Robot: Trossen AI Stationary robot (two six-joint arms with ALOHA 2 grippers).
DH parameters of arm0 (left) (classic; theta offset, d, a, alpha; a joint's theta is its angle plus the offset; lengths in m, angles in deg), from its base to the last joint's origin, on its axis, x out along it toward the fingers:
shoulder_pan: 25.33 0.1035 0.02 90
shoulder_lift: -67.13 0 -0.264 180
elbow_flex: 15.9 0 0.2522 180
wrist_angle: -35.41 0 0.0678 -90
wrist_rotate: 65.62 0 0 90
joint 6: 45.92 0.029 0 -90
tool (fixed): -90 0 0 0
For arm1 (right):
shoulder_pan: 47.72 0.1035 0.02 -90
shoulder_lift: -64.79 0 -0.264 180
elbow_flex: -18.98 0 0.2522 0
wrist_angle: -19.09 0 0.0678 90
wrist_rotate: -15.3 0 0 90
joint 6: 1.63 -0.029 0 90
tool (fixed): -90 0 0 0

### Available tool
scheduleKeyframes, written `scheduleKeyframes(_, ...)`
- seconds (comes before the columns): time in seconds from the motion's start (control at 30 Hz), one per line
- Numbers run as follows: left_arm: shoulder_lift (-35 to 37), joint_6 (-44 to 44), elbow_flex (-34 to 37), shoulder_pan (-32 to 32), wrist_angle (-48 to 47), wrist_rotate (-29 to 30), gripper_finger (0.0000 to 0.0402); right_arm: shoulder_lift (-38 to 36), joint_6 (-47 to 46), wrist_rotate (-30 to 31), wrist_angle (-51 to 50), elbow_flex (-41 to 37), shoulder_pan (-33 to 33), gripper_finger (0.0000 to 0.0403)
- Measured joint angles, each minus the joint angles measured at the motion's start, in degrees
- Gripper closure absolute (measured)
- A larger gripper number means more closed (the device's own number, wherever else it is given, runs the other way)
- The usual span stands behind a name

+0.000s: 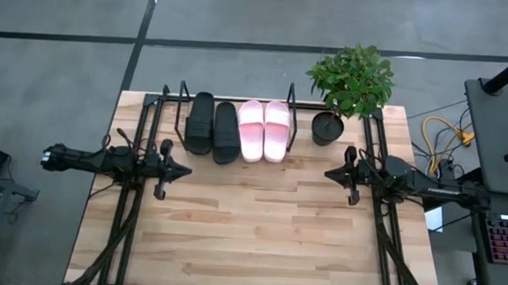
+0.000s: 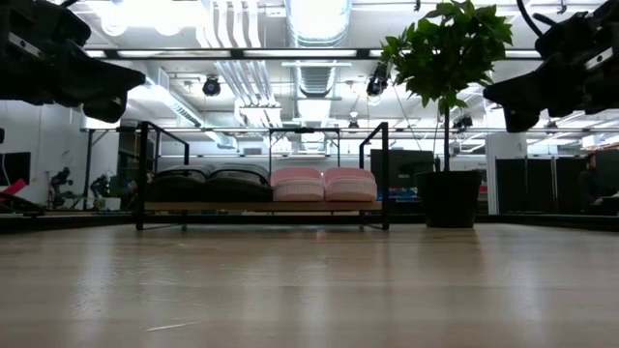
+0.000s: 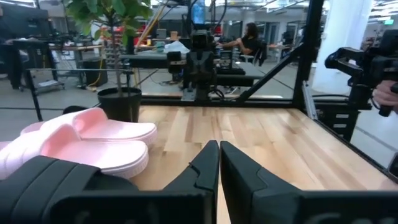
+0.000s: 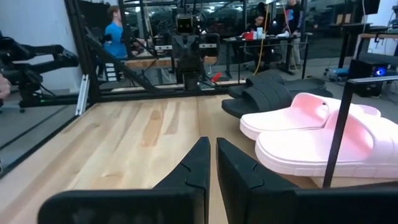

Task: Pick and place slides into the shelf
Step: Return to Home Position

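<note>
Two sets of dark fingers, both closed to a thin slit and holding nothing. The left fingers (image 3: 202, 168) hang above the left side of the pale wood-plank bench (image 1: 249, 222), tips pointing toward the middle. The right fingers (image 4: 233, 165) mirror them above the right side. The two sets face each other and are well apart. The low view shows both arms raised clear of the bench top.

Four slides sit side by side on the shelf, a low black metal-rod rack with a light wooden board (image 2: 261, 206), at the far edge of the bench:
- The matte black pair of wide-strap slides (image 1: 212, 128) takes the left half. One of the pair sits slightly nearer the front than the other.
- The pale pink pair of wide-strap slides (image 1: 264, 130) takes the right half, just beside the black pair.

A leafy green plant in a black pot (image 1: 327, 128) stands on the bench just right of the shelf. Neither set of fingers touches the shelf or the slides.

Beyond the bench is a workshop room, where a person in a blue top (image 4: 115, 31) stands far off.
</note>
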Motion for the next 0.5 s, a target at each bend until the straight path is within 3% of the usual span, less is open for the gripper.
scheduleKeyframes(0.5, -0.1, 2.1, 0.0, 0.0, -0.4, 0.1, 0.0402, 0.8, 0.7, 0.1, -1.3, 0.0, 0.0, 0.0385)
